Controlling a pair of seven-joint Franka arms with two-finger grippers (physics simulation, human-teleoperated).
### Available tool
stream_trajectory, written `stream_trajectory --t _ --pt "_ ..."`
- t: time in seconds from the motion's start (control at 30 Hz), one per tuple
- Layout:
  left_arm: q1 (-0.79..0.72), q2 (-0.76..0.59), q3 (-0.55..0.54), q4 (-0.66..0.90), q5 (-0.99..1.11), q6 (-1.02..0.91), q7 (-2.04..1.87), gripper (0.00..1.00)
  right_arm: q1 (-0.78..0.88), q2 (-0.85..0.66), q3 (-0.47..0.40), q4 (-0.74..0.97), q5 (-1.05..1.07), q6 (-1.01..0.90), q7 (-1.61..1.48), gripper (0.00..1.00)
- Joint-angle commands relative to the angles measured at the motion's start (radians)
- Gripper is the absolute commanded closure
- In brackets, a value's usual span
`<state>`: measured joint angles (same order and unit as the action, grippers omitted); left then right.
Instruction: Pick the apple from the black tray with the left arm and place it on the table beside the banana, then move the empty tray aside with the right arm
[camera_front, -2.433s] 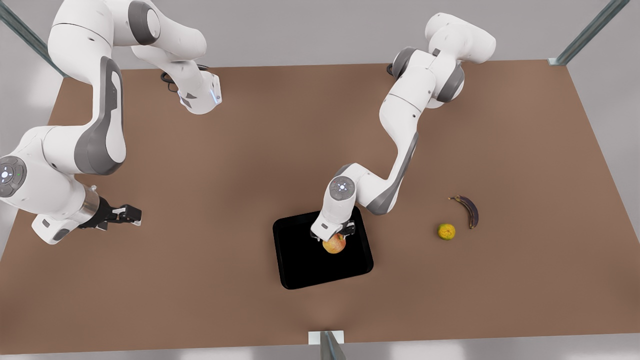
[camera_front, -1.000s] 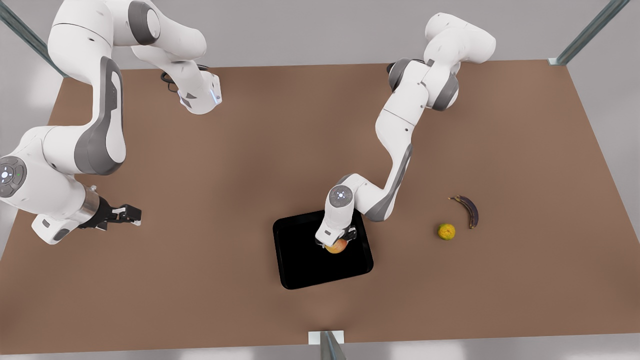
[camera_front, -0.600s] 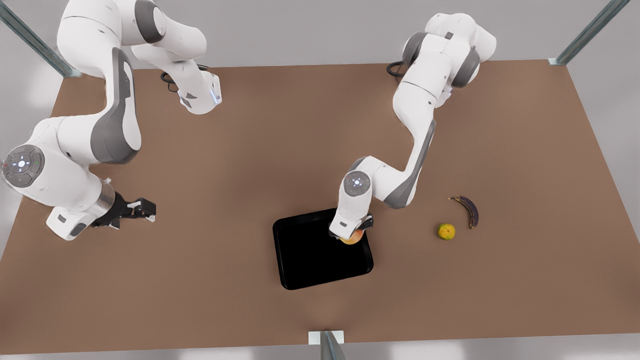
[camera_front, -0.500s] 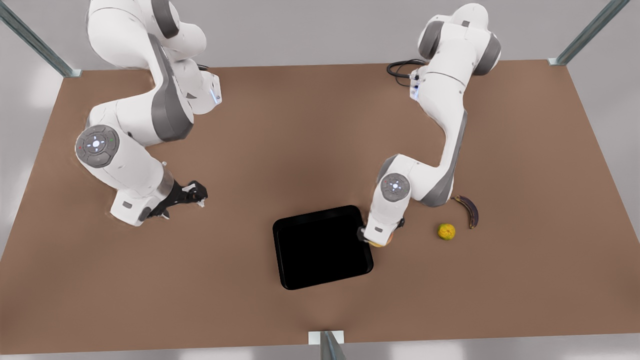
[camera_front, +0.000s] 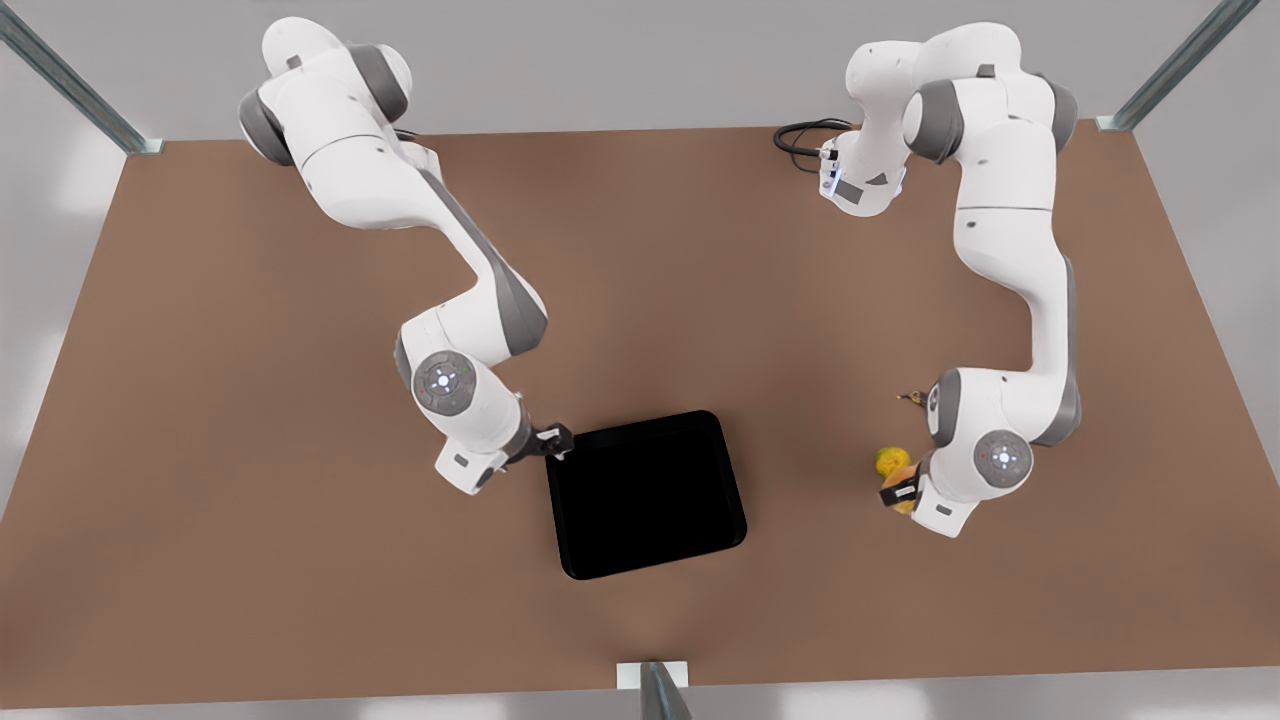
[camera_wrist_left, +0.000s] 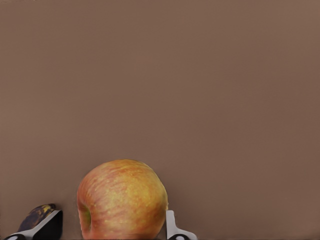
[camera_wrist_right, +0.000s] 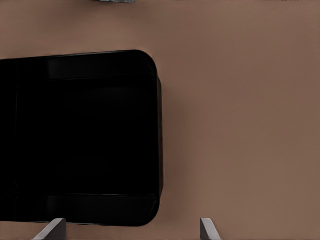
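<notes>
Left gripper (camera_front: 897, 492) is closed on the apple (camera_wrist_left: 122, 199), one finger (camera_wrist_left: 171, 227) against each side, per left wrist view. In front view it sits at the front view's right, over the table (camera_front: 300, 560), just beside the small citrus fruit (camera_front: 890, 460).

Step in hand: set apple down beside the banana (camera_wrist_left: 37, 216). Recommended: lower until apple bottom meets tabletop, then release; keep clear of citrus so neither fruit gets nudged; lift straight up after release, as a round apple may roll.

Right gripper (camera_front: 556, 443) is spread open, fingertips (camera_wrist_right: 54, 229) straddling the near rim of the black tray (camera_front: 645, 495), which lies empty at table centre. Suggest holding until apple is down, then grip rim and slide the tray aside.

View differences:
- Left wrist view shows the grip on the apple and a dark banana tip; in front view the wrist covers most of both.
- Front view gives the overall layout and citrus position.
- Right wrist view shows finger spacing vs tray rim.
</notes>
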<state>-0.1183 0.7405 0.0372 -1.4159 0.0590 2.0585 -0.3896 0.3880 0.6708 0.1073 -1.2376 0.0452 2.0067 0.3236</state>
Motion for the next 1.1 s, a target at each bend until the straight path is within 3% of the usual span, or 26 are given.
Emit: stream_trajectory --t 0.0,0.13,0.17,0.23,0.3,0.33,0.4,0.77,0.8,0.9,0.93,1.0,1.07 --pt "0.029 0.013 0.001 0.002 -0.002 0.017 0.331 0.00 0.002 0.015 0.000 -0.013 -0.002 0.231 0.345 0.00" --pt "0.040 0.016 -0.002 0.003 -0.002 0.080 0.291 0.00 0.009 0.078 0.003 -0.023 0.002 0.282 0.273 0.00" --pt "0.040 -0.052 -0.014 0.022 -0.005 0.042 0.296 0.00 0.012 0.090 0.006 -0.026 0.004 0.282 0.261 0.00" --pt "0.051 -0.141 -0.037 0.258 -0.150 -0.351 0.354 0.00 0.011 0.121 0.020 -0.026 0.004 0.288 0.207 0.00" --pt "0.060 -0.279 -0.029 0.272 -0.137 -0.511 0.532 0.00 0.011 0.151 0.022 -0.025 0.001 0.297 0.175 0.00" --pt "0.057 -0.357 -0.031 0.195 -0.107 -0.535 0.531 0.00 0.011 0.167 0.022 -0.026 0.001 0.328 0.152 0.00" --pt "0.055 -0.395 -0.031 0.094 -0.094 -0.468 0.531 0.00 -0.011 0.185 0.020 -0.026 0.002 0.333 0.069 0.00" --pt "0.051 -0.371 -0.030 0.112 -0.093 -0.471 0.518 0.00 -0.018 0.256 0.037 -0.023 0.004 0.334 0.012 0.02" --pt "0.054 -0.369 -0.030 0.114 -0.094 -0.471 0.520 0.00 -0.018 0.263 0.038 -0.023 0.002 0.334 0.011 0.09" --pt "0.055 -0.369 -0.030 0.114 -0.093 -0.471 0.520 0.00 -0.021 0.263 0.037 -0.019 0.004 0.333 0.015 0.56" --pt "0.051 -0.369 -0.030 0.114 -0.093 -0.471 0.520 0.00 -0.023 0.262 0.037 -0.016 0.005 0.330 0.017 0.67" --pt "0.052 -0.369 -0.030 0.114 -0.093 -0.471 0.520 0.00 -0.024 0.259 0.043 -0.016 0.007 0.325 0.020 0.82" --pt "0.051 -0.369 -0.030 0.114 -0.091 -0.471 0.520 0.00 -0.024 0.256 0.043 -0.014 0.008 0.322 0.022 0.92"
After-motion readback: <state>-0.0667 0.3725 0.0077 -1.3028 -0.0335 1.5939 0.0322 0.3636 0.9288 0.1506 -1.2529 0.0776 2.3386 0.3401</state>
